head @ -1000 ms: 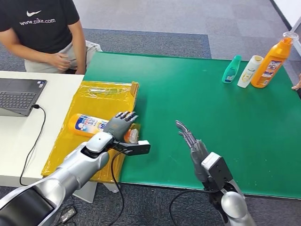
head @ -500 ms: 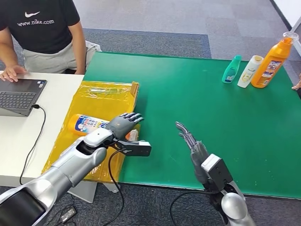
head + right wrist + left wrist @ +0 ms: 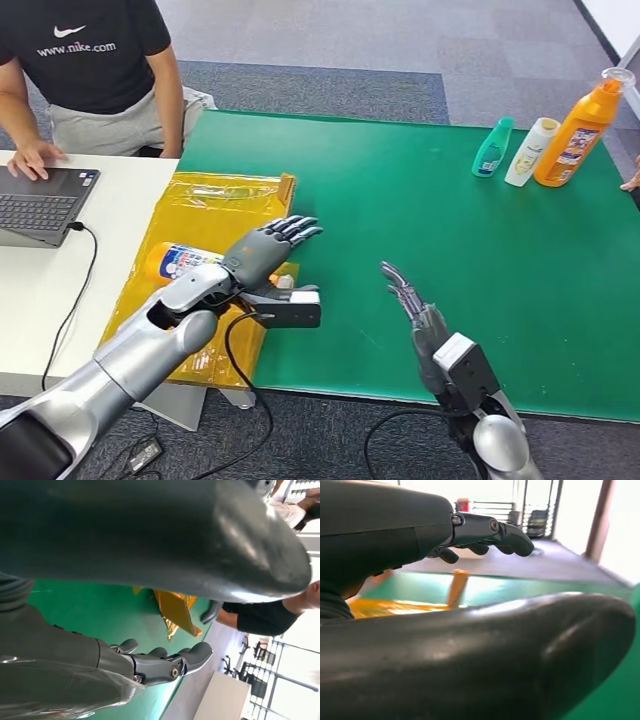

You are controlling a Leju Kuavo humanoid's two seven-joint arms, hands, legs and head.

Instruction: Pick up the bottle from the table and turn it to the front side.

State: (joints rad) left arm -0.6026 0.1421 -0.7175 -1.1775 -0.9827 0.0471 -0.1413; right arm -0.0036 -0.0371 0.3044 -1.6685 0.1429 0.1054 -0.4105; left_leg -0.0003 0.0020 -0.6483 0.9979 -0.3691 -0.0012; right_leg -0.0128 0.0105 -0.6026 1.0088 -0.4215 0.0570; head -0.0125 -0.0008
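Observation:
An orange bottle [image 3: 181, 263] with a blue and white label lies on its side on the yellow plastic sheet [image 3: 211, 205] at the table's left. My left hand [image 3: 268, 250] hovers above the bottle's cap end with fingers stretched out flat and apart, holding nothing. In the left wrist view the thick thumb [image 3: 478, 660] and the straight fingers [image 3: 493, 530] stand wide apart. My right hand [image 3: 411, 300] is raised over the green mat [image 3: 453, 260] near the front edge, fingers extended and empty, well right of the bottle.
Three bottles stand at the far right of the mat: a teal one [image 3: 492, 147], a white one [image 3: 531, 151] and a large orange one [image 3: 577, 128]. A person in a black shirt [image 3: 90, 45] sits at the back left, one hand on a laptop [image 3: 41, 200]. A cable [image 3: 75, 300] crosses the white table.
My left hand has lifted up off the bottle's cap end and shifted right, its fingers straightening. The right hand barely moved. The person's hand went to the laptop.

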